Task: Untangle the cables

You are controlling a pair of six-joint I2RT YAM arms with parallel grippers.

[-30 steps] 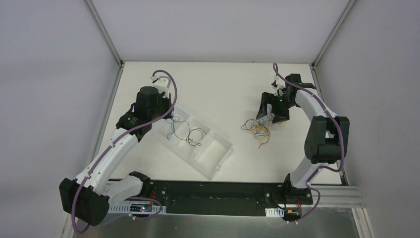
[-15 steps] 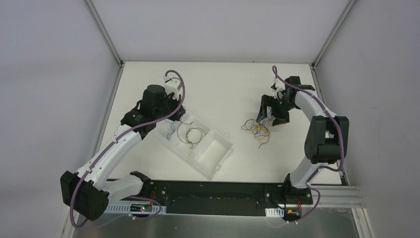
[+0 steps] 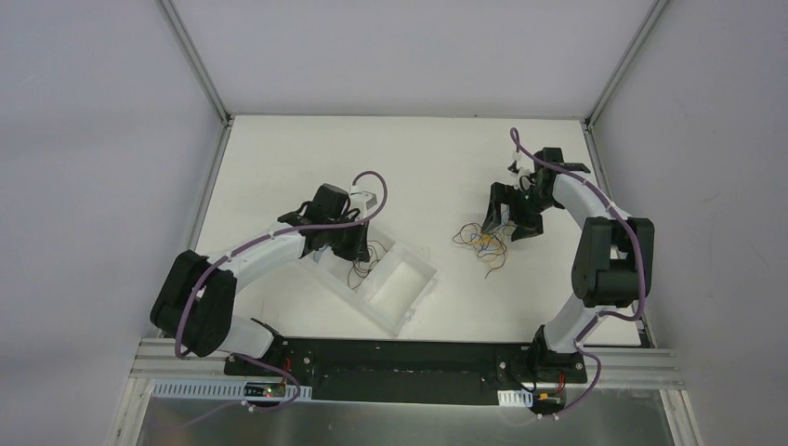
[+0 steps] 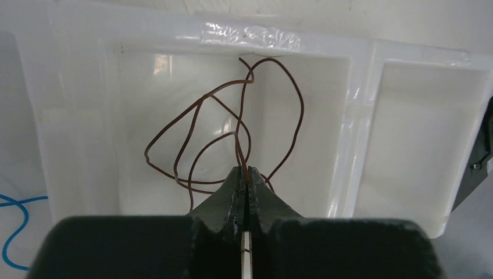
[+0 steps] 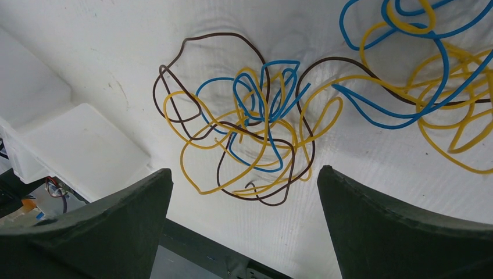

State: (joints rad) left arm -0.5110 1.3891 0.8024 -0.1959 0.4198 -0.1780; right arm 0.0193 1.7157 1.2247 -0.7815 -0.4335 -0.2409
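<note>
A tangle of blue, yellow and brown cables (image 3: 485, 243) lies on the table right of centre. In the right wrist view the tangle (image 5: 264, 125) lies just beyond my fingers, with more blue and yellow loops (image 5: 430, 87) to the upper right. My right gripper (image 3: 509, 223) (image 5: 244, 170) hovers over the tangle, wide open and empty. My left gripper (image 3: 353, 246) (image 4: 245, 172) is shut on a single brown cable (image 4: 174, 120) (image 3: 369, 255) that curls in the middle compartment of the white tray (image 3: 423, 271).
The tray (image 4: 360, 104) has three compartments in a row and sits slanted, left of centre. A blue cable (image 4: 24, 215) shows at the left edge of the left wrist view. Walls close the table at the back and both sides.
My left arm has swung right and down, from the tray's far-left end to over its middle compartment. My right gripper has barely shifted above the tangle.
</note>
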